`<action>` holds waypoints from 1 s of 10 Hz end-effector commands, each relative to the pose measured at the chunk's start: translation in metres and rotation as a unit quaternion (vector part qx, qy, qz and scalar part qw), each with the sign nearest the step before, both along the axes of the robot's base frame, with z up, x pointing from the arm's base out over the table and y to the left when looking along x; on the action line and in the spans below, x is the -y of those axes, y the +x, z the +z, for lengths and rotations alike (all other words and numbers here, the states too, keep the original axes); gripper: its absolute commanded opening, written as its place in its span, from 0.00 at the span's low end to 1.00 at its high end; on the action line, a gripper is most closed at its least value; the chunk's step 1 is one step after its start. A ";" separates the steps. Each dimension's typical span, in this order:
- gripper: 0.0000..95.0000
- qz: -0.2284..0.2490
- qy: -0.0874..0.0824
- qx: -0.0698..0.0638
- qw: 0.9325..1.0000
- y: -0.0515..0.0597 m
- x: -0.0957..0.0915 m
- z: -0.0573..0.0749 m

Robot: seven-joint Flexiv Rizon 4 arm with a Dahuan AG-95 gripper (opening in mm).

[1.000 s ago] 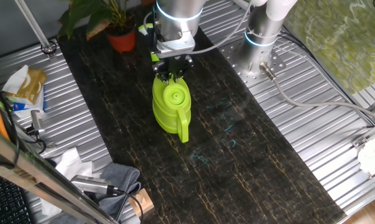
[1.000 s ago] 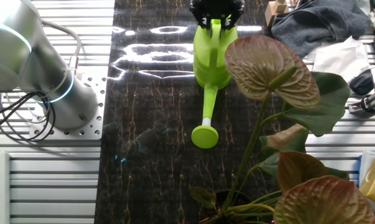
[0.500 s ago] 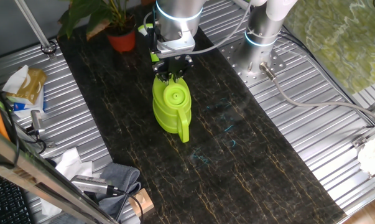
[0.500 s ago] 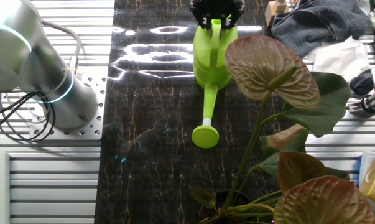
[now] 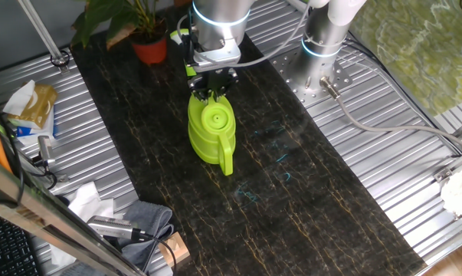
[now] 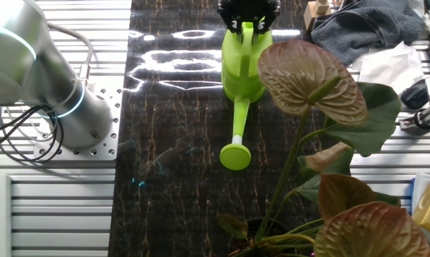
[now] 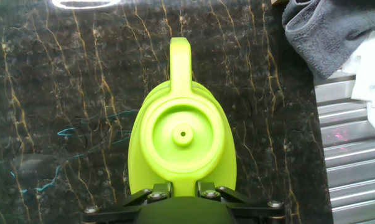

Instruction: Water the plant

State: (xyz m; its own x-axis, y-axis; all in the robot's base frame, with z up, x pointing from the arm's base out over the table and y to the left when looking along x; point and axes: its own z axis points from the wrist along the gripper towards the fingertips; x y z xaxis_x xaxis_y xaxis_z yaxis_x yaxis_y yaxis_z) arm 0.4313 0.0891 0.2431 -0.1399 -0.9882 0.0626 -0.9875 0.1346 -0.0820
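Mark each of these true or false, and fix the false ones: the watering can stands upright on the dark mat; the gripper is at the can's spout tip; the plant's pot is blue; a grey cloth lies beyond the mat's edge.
1. The watering can stands upright on the dark mat. True.
2. The gripper is at the can's spout tip. False: it is at the handle end; the spout tip is free.
3. The plant has a blue pot. False: the pot is orange-red.
4. A grey cloth lies beyond the mat's edge. True.
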 end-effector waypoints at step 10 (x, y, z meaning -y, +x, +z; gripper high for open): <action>0.00 -0.003 0.001 0.000 1.000 0.000 0.000 0.001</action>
State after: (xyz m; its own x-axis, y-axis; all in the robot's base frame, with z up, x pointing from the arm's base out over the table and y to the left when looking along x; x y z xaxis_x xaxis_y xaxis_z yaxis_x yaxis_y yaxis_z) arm 0.4314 0.0892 0.2431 -0.1477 -0.9871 0.0623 -0.9864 0.1424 -0.0821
